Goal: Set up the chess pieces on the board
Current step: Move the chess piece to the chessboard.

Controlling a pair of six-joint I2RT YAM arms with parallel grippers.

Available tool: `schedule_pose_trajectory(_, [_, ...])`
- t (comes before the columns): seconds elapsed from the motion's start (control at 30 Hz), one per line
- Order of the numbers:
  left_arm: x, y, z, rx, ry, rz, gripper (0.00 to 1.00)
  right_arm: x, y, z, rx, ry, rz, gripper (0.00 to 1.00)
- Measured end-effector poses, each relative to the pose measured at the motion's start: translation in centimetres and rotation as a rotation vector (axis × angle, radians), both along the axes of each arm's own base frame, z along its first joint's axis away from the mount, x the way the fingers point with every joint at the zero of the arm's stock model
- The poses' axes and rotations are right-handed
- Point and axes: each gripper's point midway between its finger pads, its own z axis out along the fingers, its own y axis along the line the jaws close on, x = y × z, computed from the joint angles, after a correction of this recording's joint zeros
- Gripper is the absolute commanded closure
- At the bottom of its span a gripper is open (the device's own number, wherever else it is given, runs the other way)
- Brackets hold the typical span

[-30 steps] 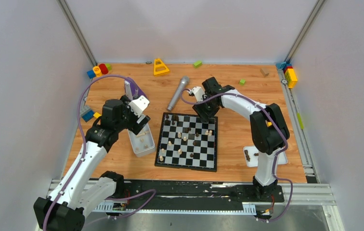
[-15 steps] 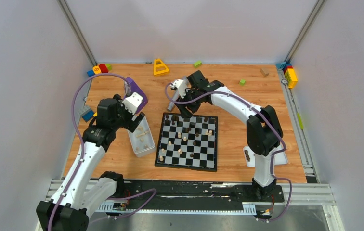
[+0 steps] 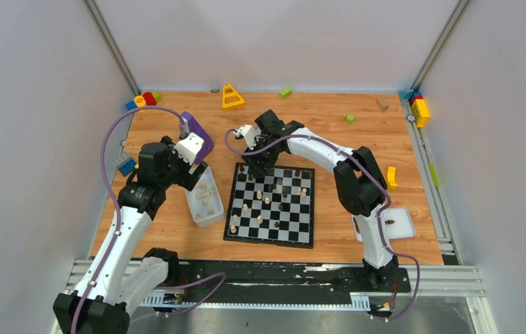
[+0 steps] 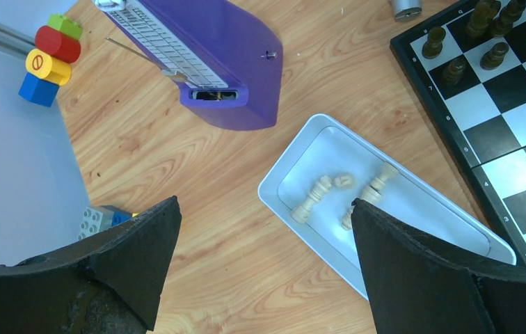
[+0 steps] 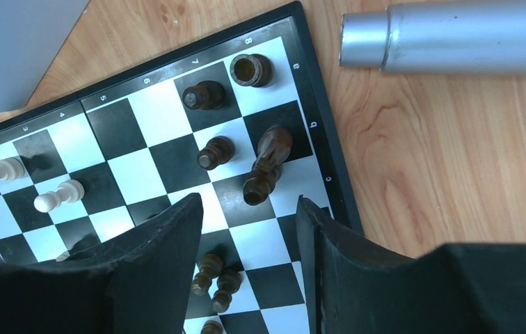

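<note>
The chessboard (image 3: 268,241) lies mid-table with dark and white pieces scattered on it. My right gripper (image 3: 256,164) hangs open over its far left corner; in the right wrist view the right gripper (image 5: 248,202) holds nothing, and a tall dark piece (image 5: 267,163) stands just beyond its fingertips. A dark rook (image 5: 250,69) and a dark pawn (image 5: 203,95) stand near that corner. My left gripper (image 3: 192,171) is open above the left tray (image 3: 203,217). In the left wrist view the left gripper (image 4: 264,203) is empty, over the tray (image 4: 427,223), where white pieces (image 4: 314,197) lie.
A purple metronome (image 4: 218,62) stands beyond the left tray. A silver microphone (image 5: 455,35) lies just off the board's far edge. A second tray (image 3: 401,224) with a dark piece sits at the right. Toy blocks (image 3: 142,101) and a yellow cone (image 3: 232,97) line the back.
My right arm has swung left along the board's far edge, from its right corner to its left corner. The left arm has shifted slightly left. Both grippers stay open.
</note>
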Motion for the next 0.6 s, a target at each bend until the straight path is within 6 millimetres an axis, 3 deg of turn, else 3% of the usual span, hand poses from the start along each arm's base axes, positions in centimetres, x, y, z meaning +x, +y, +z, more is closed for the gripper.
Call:
schedule_pose_trajectory(0.23, [-0.01, 0.0, 0.01, -0.001, 0.0, 0.001, 0.0, 0.61, 0.52, 0.4, 0.012, -0.013, 0.0, 0.58])
schedule_pose_trajectory(0.6, [-0.01, -0.06, 0.01, -0.003, 0.0, -0.002, 0.0, 1.05, 0.82, -0.4, 0.005, -0.007, -0.004, 0.92])
